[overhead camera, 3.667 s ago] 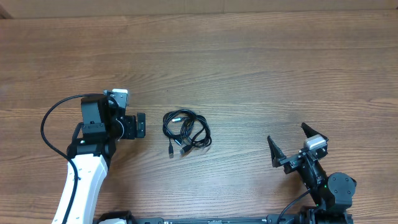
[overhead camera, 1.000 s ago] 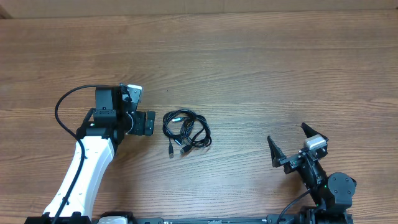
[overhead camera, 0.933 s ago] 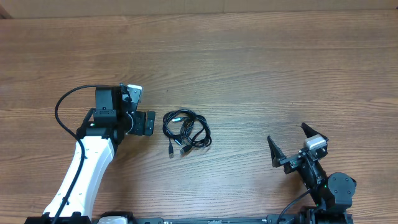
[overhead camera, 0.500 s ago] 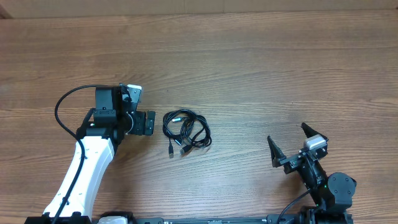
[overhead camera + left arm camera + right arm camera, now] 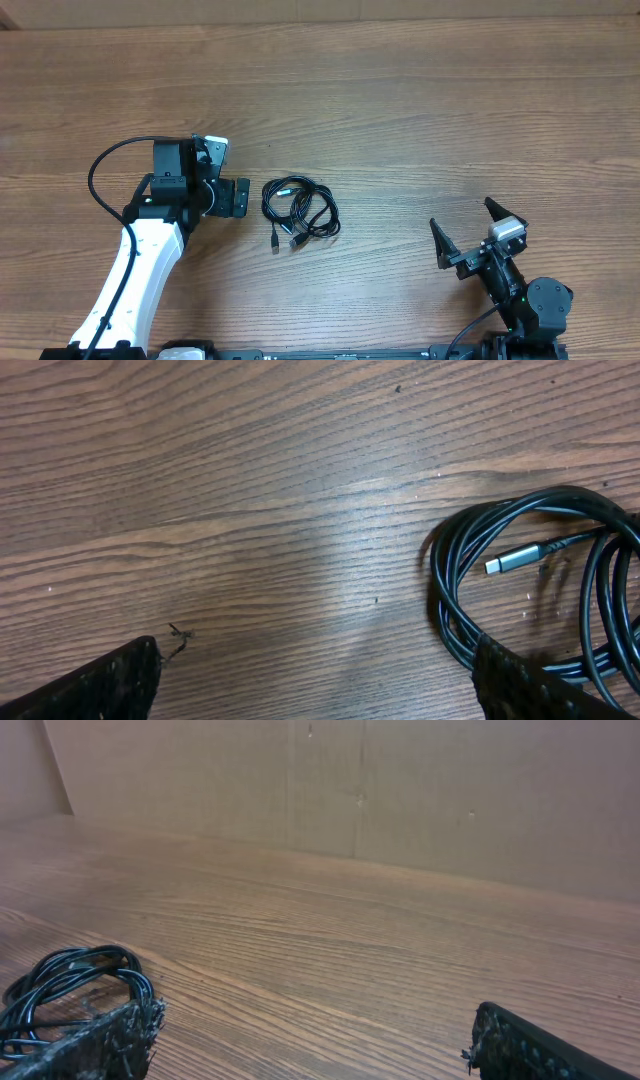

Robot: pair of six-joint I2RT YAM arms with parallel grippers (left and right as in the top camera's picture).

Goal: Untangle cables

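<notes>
My left tool (image 5: 240,197) sits low over the table (image 5: 400,100) with its fingers spread wide. In the left wrist view one finger shows at each lower corner, with bare wood between them. It grips nothing. The cables (image 5: 300,208) lie just beside its tip, on the side toward the middle of the table, and the right-hand finger in that view is close to the nearest loop (image 5: 443,595).

My right tool (image 5: 465,228) is also spread and empty, parked near my edge of the table, well apart from the bundle. Its camera catches the coil only at the far left (image 5: 70,985).

The bundle is a small flat coil of thin black cords, with overlapping loops and two or three plug ends trailing out on the near side. One silver-tipped plug (image 5: 510,560) rests inside the loop.

I judge these cords light and limp. They should slide easily on the wood and drag the whole coil along if I pull on one strand alone. I would pinch the outer loop nearest the left tool, or a cord just behind a plug, and not the thick middle.
</notes>
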